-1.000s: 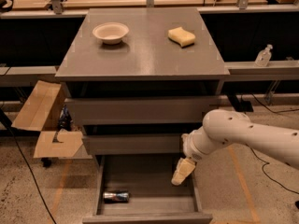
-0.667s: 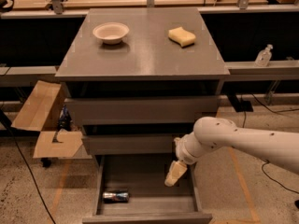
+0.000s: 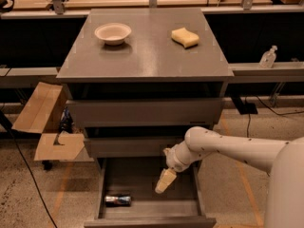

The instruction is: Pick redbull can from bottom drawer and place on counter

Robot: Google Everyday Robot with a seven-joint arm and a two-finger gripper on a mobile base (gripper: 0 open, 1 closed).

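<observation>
So the bottom drawer [image 3: 149, 221] is pulled open and the redbull can [image 3: 118, 200] is lying on its side on the drawer floor. It's in the front-left corner as the camera sees it, close to the left wall and a little back from the front panel. It lies roughly left to right, with the shiny silver end toward the right.

The gripper [image 3: 164, 183] hangs over the middle of the drawer, angled down and a bit to the left. It sits just below the front of the middle drawer [image 3: 128, 146]. The can is off to the gripper's left and nearer the front panel. There's a clear stretch of bare drawer floor between them, so they're apart and not touching. The claw has nothing in it. Honestly I can't tell from this angle whether it's open or closed, it just reads as one pale cream shape.

The white arm [image 3: 228, 145] comes in from the right side of the frame and bends down into the drawer opening.

Up top, the counter [image 3: 147, 56] has a white bowl [image 3: 113, 33] at the back left and a yellow sponge [image 3: 185, 37] at the back right, well apart from each other. The top drawer [image 3: 145, 112] is shut. An open cardboard box [image 3: 45, 127] sits on the floor left of the cabinet. A small clear bottle [image 3: 268, 57] stands on the ledge to the right.
</observation>
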